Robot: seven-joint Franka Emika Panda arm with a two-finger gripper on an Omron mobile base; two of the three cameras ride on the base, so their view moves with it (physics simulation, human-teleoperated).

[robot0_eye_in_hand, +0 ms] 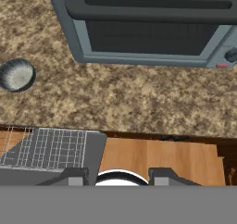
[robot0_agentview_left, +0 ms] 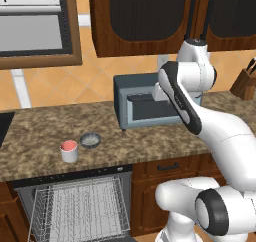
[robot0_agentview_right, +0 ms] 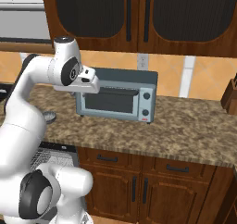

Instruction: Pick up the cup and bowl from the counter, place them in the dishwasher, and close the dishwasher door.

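Robot arm [robot0_agentview_left: 210,131]: rises closest to the base cameras, elbow folded high, wrist poised in front of the toaster oven.
Counter [robot0_agentview_left: 45,131]: long speckled granite slab over dark wood cabinets; carries both task pieces on its left stretch.
Dishwasher [robot0_agentview_left: 75,206]: under the counter, directly below the cup and bowl; door dropped open, wire rack [robot0_agentview_left: 80,201] pulled out and bare.
Toaster oven [robot0_agentview_right: 118,98]: blue-grey, at the back of the counter, just beyond the wrist; not part of the job.
Gripper [robot0_eye_in_hand: 118,176]: aimed down at the counter's front edge; two dark tips set apart, nothing between them, so spread and empty; exact width hard to judge.
Cup [robot0_agentview_left: 69,150]: white with pinkish-red inside, upright, near the counter's front edge above the rack.
Bowl [robot0_agentview_left: 90,140]: dark grey rim, speckled inside, just beside the cup, slightly right and behind it; in the hand view at the left edge [robot0_eye_in_hand: 16,75].
Key relation: both pieces lie well to the left of the gripper along the counter, bowl nearer, cup beyond it.
Coming move, as a judgement: sideways reach leftward, then descent over an open rim; neither piece has a long axis, so any wrist roll should serve.
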